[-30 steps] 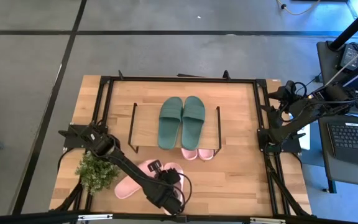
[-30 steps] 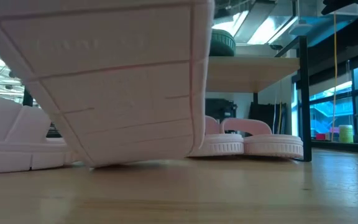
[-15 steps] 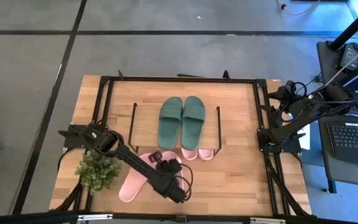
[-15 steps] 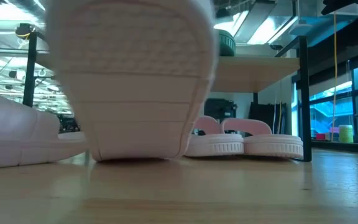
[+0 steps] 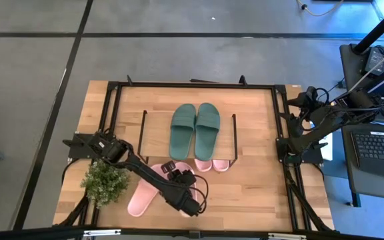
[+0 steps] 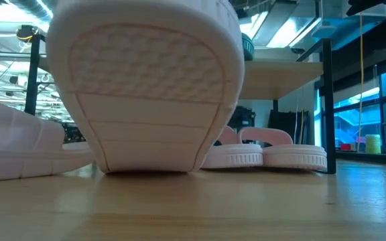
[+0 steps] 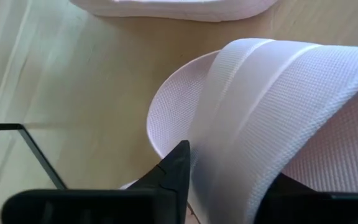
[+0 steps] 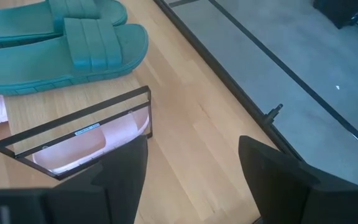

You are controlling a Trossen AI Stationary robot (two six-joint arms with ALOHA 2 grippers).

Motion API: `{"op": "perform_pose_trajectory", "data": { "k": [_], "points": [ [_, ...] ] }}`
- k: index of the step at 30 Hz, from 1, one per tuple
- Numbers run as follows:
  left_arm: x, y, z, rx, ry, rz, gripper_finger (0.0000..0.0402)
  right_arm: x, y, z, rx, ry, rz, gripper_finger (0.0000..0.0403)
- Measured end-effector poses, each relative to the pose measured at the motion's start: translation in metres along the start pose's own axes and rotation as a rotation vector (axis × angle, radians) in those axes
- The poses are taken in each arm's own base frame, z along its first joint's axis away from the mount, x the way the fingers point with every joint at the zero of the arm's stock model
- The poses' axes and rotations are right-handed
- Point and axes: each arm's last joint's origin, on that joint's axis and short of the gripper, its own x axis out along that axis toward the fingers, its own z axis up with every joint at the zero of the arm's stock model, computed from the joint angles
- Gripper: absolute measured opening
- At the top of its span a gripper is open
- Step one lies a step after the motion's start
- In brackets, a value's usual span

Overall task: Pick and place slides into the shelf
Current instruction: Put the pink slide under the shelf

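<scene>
Left gripper [image 7: 229,186] straddles pink slide's strap [image 7: 272,118], hidden from overhead.

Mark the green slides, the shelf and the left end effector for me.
green slides [image 5: 195,130], high view, on the straps of the pair.
shelf [image 5: 153,137], high view, on bare plank beside the pair.
left end effector [image 5: 171,175], high view, at its fingertips over a pink slide.
</scene>
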Motion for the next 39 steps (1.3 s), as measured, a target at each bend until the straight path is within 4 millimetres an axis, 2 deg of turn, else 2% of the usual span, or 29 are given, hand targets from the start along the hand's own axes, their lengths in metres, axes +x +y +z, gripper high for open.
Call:
{"op": "perform_pose_trajectory", "data": {
  "k": [12,23,33,36,39],
  "points": [
    [0.003,0.004,0.003,0.022,0.04,0.01,0.0168,0.0,0.0,0.0,0.0,0.0,0.0,0.0253],
    [-0.003,0.011,0.001,0.051,0.094,0.018,0.0176,0.0,0.0,0.0,0.003,0.004,0.005,0.0253],
    [-0.044,0.026,0.002,0.001,0.006,-0.101,0.0176,0.0,0.0,0.0,0.003,0.005,0.006,0.0253],
    [-0.062,0.02,0.003,-0.022,-0.057,-0.247,0.0177,0.0,0.0,0.0,0.004,0.005,0.006,0.0253],
    [-0.081,0.005,0.004,0.003,-0.108,-0.472,0.0177,0.0,0.0,0.0,0.004,0.005,0.006,0.0253]
  ]
}}
